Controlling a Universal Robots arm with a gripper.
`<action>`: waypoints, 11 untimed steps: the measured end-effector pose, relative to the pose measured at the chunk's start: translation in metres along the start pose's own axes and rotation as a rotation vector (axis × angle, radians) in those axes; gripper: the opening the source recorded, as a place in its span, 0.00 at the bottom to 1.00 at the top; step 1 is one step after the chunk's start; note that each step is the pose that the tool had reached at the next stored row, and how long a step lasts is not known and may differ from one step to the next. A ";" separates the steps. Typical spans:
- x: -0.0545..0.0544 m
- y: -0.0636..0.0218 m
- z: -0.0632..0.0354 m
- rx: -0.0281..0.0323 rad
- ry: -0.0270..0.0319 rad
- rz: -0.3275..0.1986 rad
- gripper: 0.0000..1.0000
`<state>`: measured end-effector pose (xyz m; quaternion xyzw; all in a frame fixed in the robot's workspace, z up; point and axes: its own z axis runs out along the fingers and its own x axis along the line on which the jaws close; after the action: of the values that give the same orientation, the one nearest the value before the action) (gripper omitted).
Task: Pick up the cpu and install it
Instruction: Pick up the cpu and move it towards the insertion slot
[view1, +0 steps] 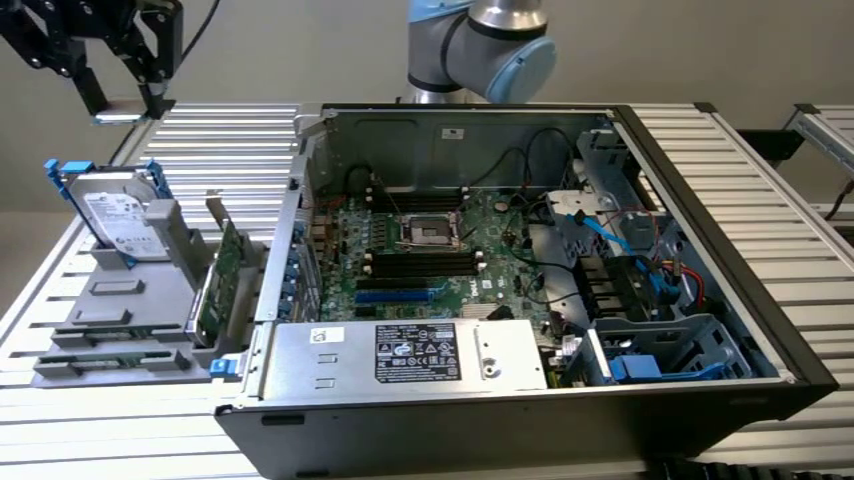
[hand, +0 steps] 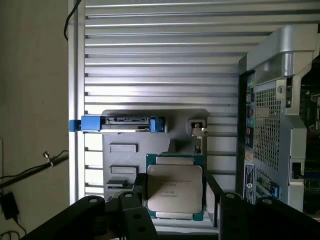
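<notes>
Slatted alu table under everything, open PC case sitting on it. Jaws are clamped on the cpu, fingers on two opposite edges, silver lid facing the wrist cam. The gripper hangs high at the exterior view's left, above the grey parts holder w/ the hard drive standing in it. The socket sits mid-motherboard, well apart from the chip (looks vacant, but can't be sure).

Risks, my read:
- The edge grip is thin, so a jolt could tilt or drop the chip.
- A skewed or mis-rotated seat at the socket could bend pins.
- The case wall could get clipped.

Writing: print lines on the cpu lid, labels on the PSU and drive, none legible.
</notes>
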<state>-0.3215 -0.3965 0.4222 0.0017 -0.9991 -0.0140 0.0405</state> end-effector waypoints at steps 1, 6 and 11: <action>-0.003 0.0007 -0.0012 0.0001 0.0000 0.000 0.55; -0.020 0.0042 -0.0058 0.0001 0.0002 0.000 0.55; -0.038 0.0078 -0.0086 0.0001 0.0002 0.000 0.55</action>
<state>-0.2831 -0.3887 0.4279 0.0017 -0.9991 -0.0140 0.0406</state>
